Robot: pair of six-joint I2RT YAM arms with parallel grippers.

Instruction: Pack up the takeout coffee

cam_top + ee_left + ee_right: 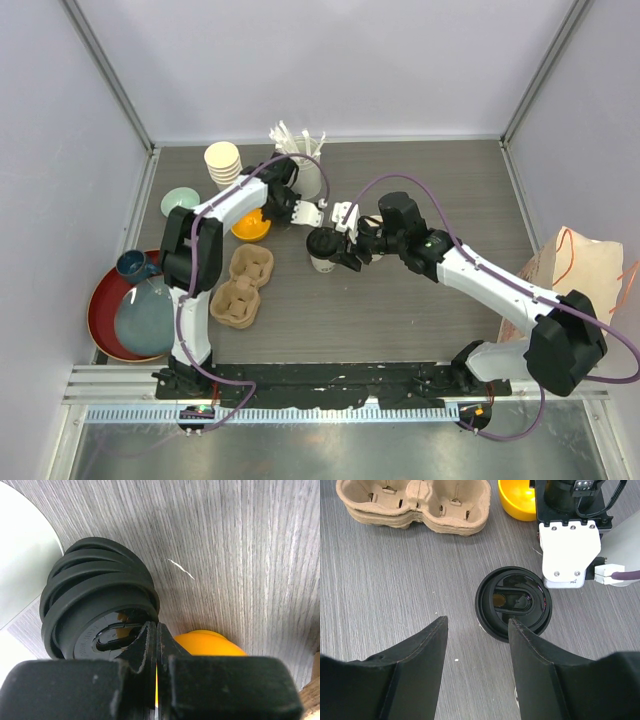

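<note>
Left end effector [156, 635] clenched beside black lids [95, 600], right end effector [477, 622] released near lidded coffee cup [513, 602]

L arm [570, 550] beside lidded cup [513, 602]; room btwn cup, carrier [415, 505].

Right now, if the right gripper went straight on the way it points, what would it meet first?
Probably the black-lidded cup just ahead of the open right gripper, though depth is unclear.

White links and black joints on left arm [225, 208] and right arm [490, 285]; purple cable [626, 574] beside a white, screw-dotted bracket [570, 555]; right gripper [477, 625] shows matte black, tapered fingers [420, 655].
</note>
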